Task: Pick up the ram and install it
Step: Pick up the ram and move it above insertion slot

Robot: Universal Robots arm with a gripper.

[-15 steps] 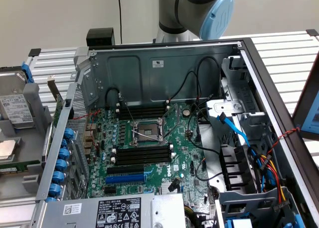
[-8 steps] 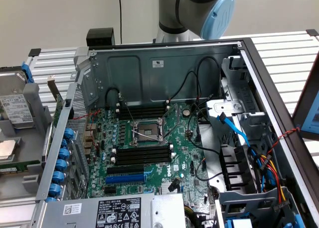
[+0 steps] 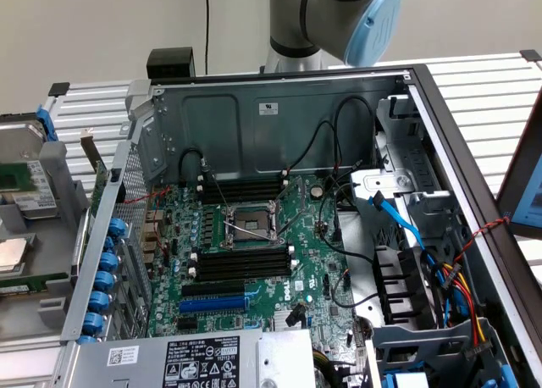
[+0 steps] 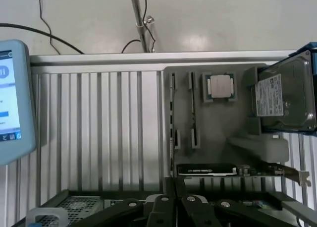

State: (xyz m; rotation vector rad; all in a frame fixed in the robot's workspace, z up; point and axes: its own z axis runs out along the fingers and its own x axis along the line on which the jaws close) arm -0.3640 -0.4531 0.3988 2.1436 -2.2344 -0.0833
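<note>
I see my gripper (image 4: 176, 190), pressed together and empty, short of the grey parts tray (image 4: 218, 128). The ram (image 4: 172, 108) stands edge-on ahead of it; a skewed approach could knock its thin edge sideways.

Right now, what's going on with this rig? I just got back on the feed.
The arm's gripper hangs clear of the gray parts tray, touching nothing. The ram stands on edge in a tray holder, not yet picked up, near a CPU and a hard drive. In the open computer case, the long black slots on the motherboard look empty, so nothing is installed yet.
</note>
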